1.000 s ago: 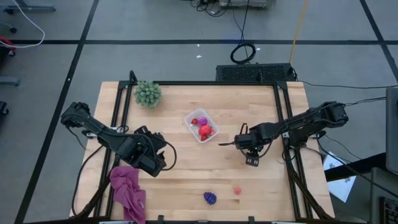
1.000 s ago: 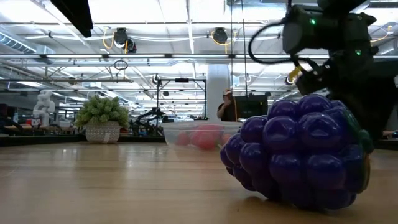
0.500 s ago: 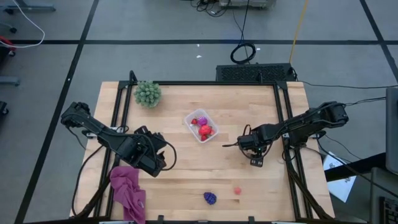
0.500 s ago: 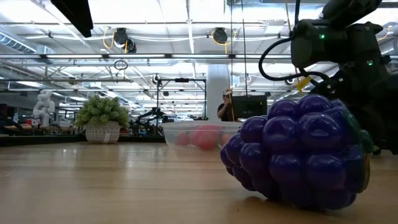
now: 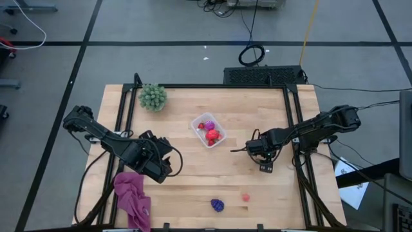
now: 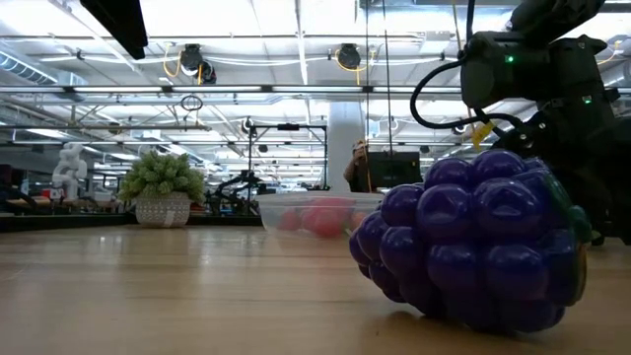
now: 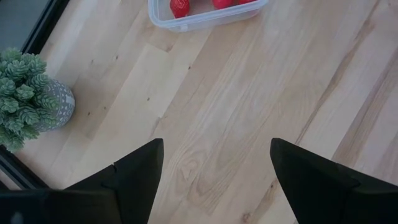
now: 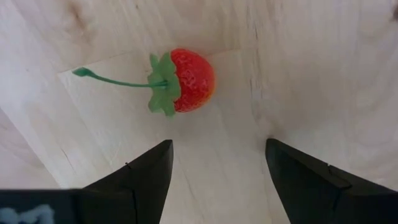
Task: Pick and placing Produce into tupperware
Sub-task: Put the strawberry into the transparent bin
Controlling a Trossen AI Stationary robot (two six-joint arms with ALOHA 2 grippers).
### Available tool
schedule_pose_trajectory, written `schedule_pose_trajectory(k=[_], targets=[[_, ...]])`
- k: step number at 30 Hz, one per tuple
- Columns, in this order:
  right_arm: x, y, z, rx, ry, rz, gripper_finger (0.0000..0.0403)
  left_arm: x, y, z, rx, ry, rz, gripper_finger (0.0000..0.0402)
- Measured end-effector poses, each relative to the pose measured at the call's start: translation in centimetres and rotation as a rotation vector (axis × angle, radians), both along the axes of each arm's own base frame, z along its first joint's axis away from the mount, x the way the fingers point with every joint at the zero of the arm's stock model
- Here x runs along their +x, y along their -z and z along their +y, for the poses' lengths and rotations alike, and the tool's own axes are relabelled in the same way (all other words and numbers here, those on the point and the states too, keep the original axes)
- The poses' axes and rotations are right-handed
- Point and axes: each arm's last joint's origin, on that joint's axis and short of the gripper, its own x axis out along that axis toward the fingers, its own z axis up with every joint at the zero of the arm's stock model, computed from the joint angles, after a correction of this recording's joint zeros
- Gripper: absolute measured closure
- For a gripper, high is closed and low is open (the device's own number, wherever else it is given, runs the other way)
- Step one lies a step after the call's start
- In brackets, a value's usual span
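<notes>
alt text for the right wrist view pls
A small red toy strawberry with a green leafy cap and a long thin green stem lies on the pale wooden table, ahead of the right hand. The hand's two dark fingers are open and empty at the bottom of the picture.

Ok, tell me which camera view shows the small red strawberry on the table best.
The right wrist view: the strawberry fills the frame centre, green stem visible, ahead of the right gripper's open fingers. The high view doesn't show it, hidden under the right arm. The low and left wrist views don't show it.
</notes>
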Motion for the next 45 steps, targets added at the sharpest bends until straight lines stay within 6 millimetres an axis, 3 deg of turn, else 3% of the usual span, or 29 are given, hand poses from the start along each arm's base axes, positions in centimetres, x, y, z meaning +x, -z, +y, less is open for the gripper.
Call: schedule_pose_trajectory(k=[19, 23, 28, 35, 45], targets=[[-0.3, -0.2, -2.5, -0.002, 0.028, 0.018, 0.0154, 0.0, 0.0, 0.0, 0.000, 0.000, 0.000, 0.0105], [-0.3, -1.4, -2.4, 0.004, 0.026, -0.042, 0.0154, 0.0, 0.0, 0.0, 0.000, 0.001, 0.000, 0.0105], [-0.3, -4.4, -2.1, 0.013, 0.003, -0.205, 0.0154, 0.1, 0.0, 0.1, 0.000, -0.006, 0.001, 0.0105], [-1.0, -6.6, -1.7, 0.013, -0.115, -0.342, 0.0154, 0.4, 0.0, 0.8, -0.001, -0.033, -0.001, 0.0105], [-0.1, -5.7, -0.9, -0.053, -0.479, -0.373, 0.0154, 0.9, 0.0, 1.4, -0.010, -0.061, -0.017, 0.0105]])
